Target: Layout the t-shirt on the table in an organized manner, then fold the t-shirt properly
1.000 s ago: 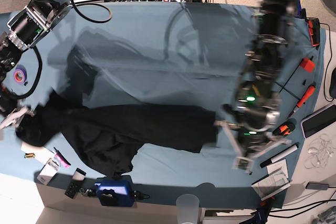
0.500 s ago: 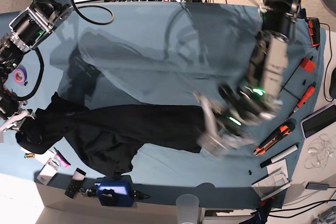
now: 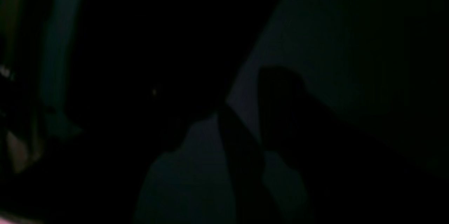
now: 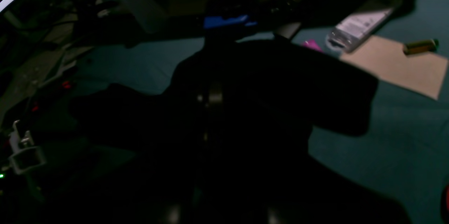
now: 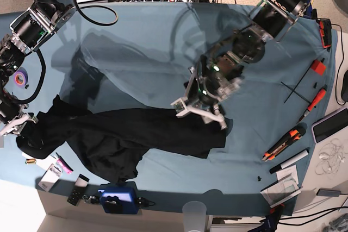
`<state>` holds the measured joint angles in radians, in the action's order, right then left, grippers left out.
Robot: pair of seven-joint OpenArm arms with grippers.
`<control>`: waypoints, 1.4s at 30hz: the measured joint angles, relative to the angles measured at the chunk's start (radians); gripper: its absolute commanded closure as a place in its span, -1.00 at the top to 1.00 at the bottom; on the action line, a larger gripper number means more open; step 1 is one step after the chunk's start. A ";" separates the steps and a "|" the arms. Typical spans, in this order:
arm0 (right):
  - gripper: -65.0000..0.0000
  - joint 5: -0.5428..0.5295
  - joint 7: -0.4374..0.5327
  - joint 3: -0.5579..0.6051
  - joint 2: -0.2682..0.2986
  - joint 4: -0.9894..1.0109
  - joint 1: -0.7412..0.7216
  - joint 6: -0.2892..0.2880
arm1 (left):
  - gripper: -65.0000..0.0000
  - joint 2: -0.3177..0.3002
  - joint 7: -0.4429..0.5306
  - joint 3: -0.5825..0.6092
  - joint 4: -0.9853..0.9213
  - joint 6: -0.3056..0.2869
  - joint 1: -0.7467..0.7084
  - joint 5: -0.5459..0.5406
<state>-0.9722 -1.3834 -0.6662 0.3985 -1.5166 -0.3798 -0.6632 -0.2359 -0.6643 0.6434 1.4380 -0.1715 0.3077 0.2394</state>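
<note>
Stretching in a rumpled band across the near half of the teal counter [image 5: 163,36], the black t-shirt [image 5: 125,134] lies partly spread, its bulk bunched toward the left edge of the base view. At that far left, the right gripper [image 5: 15,122] sits at the shirt's bunched end, jaws closed on the dark cloth; its wrist camera shows black fabric [image 4: 245,104] draped right under the lens and filling most of the frame. A purple tape roll [image 5: 20,78] lies just beyond that arm. Along the near edge, left of centre, sit a small brass-coloured cylinder [image 5: 30,161], a pink item [image 5: 64,165] and a blue device [image 5: 117,199], with a clear plastic cup [image 5: 194,213] a little farther right.

Near the middle, the left gripper [image 5: 200,111] hovers at the top hem of the shirt's right end, its white fingers [image 5: 182,107] spread apart and holding nothing. Its wrist view is almost wholly dark, showing only dim teal cloth [image 3: 315,59] beside a black mass.

On the right side, orange-handled tools [image 5: 318,99] and a white marker [image 5: 291,161] lie well apart from the garment.
</note>
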 measured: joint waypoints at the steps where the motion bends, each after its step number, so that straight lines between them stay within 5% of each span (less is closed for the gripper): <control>1: -1.00 0.002 0.000 0.000 0.000 0.000 0.000 0.001 | 0.05 0.000 -0.005 0.011 -0.016 0.050 0.007 0.010; 2: -1.00 0.003 0.000 0.000 0.000 0.000 0.000 0.001 | 0.04 0.000 -0.007 0.013 -0.025 0.080 0.009 0.017; 12: -1.00 0.000 0.000 0.000 0.000 0.000 0.000 0.001 | -0.02 0.000 0.036 0.016 -0.115 0.045 0.086 0.022; 16: -1.00 0.003 0.000 0.000 0.000 0.000 0.000 0.004 | -0.32 0.031 0.050 0.016 -0.223 0.070 0.129 0.027; 20: -1.00 0.002 0.000 0.000 0.000 0.000 0.000 0.004 | -1.00 0.051 0.034 0.016 -0.256 0.116 0.136 0.023; 27: -1.00 0.002 0.013 0.000 0.000 0.000 0.001 0.004 | -1.00 0.053 -0.194 0.016 -0.121 0.247 0.128 0.099; 33: -1.00 0.011 0.041 0.000 0.000 0.000 -0.002 0.004 | -1.00 0.053 -0.346 0.016 0.081 0.247 0.185 0.159; 37: -1.00 0.102 0.163 0.000 0.002 0.000 -0.002 0.005 | -1.00 0.051 -0.373 0.005 0.150 0.247 0.265 0.156; 42: -1.00 0.164 0.181 0.000 0.009 0.000 -0.061 0.003 | -1.00 0.056 -0.373 -0.167 0.151 0.213 0.324 0.056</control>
<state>-0.8082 -1.2026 -0.6662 0.4076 -1.5162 -0.4412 -0.6598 -0.1795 -1.0370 0.4759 1.5887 0.0414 0.6315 0.2955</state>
